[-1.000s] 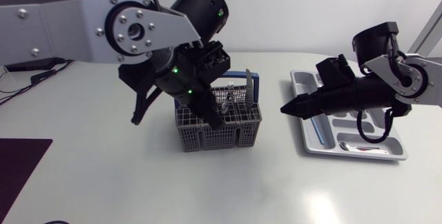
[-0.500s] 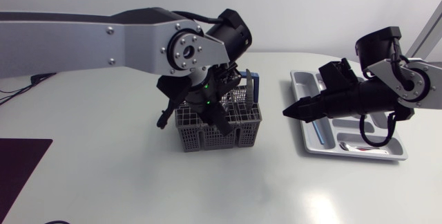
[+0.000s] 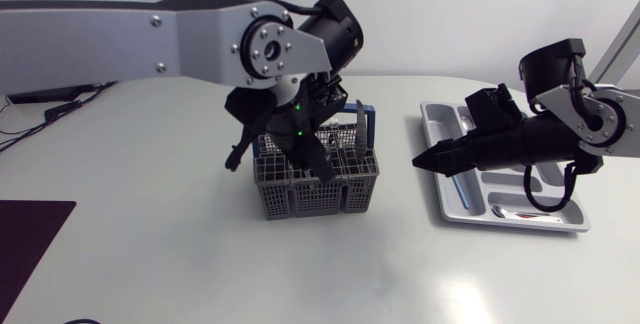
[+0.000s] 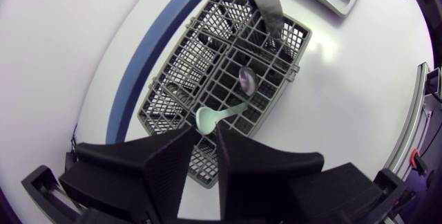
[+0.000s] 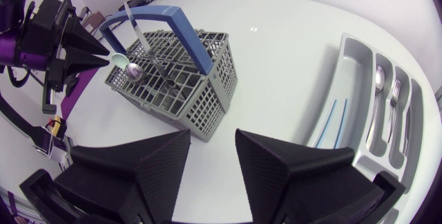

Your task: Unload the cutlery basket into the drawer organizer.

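The left gripper (image 4: 205, 135) stands above the cutlery basket (image 3: 300, 199); its fingers are nearly together and just short of the round end of a pale green spoon (image 4: 221, 115), which leans over the basket's grid beside a metal spoon (image 4: 247, 79). The right gripper (image 5: 213, 144) hangs between basket and drawer organizer (image 5: 349, 51), its fingers apart with nothing in them. The head view hides the green spoon behind the left arm; the right wrist view shows it at the fingertips, and also a fork (image 5: 395, 92) and blue sticks (image 5: 331, 124) lying in the organizer.
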### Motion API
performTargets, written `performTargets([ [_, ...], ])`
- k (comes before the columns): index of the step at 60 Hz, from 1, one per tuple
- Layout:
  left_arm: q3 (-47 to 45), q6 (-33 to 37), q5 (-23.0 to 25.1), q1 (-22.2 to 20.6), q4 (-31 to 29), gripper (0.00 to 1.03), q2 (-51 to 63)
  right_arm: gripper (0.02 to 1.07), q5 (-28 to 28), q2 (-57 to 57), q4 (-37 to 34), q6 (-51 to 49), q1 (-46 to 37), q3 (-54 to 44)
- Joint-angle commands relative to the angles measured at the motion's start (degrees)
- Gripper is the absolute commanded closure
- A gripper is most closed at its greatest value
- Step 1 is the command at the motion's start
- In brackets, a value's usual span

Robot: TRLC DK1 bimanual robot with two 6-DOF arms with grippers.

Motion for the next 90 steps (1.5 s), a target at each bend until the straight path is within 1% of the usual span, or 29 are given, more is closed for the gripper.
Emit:
performTargets([
  [1,2.9,-1.7,0.2,1.0,-2.0,0.6,-1.1,0.56,-0.5,-0.6,-0.3,-0.6,-0.2,-1.4],
  [12,7.2,-2.9,3.9,2.7,-6.8,0.6,0.1,0.56,-0.6,-0.4,-0.3,-0.7,-0.4,-1.3],
  [17,8.3,-3.5,6.3,3.2,-8.4,0.6,0.8,0.56,-0.7,-0.3,-0.3,-0.7,-0.5,-1.5],
  [20,8.3,-3.5,6.7,3.2,-8.6,0.59,0.9,0.56,-0.8,-0.3,-0.2,-0.7,-0.5,-1.6],
  [23,8.4,-3.5,6.7,3.1,-8.8,0.56,1.2,0.56,-0.8,-0.1,-0.1,-0.8,-0.6,-1.7],
  [35,8.4,-3.4,6.8,2.7,-8.9,0.56,2.4,0.56,-1.0,0.1,0.0,-1.0,-0.9,-1.9],
  [63,9.2,-3.0,7.2,3.3,-8.6,0.56,6.0,0.56,-1.7,0.1,0.0,-1.4,-1.6,-2.4],
  [90,8.9,-2.9,7.2,3.4,-6.1,0.56,8.2,0.56,-2.0,0.1,0.0,-1.6,-1.6,-2.7],
])
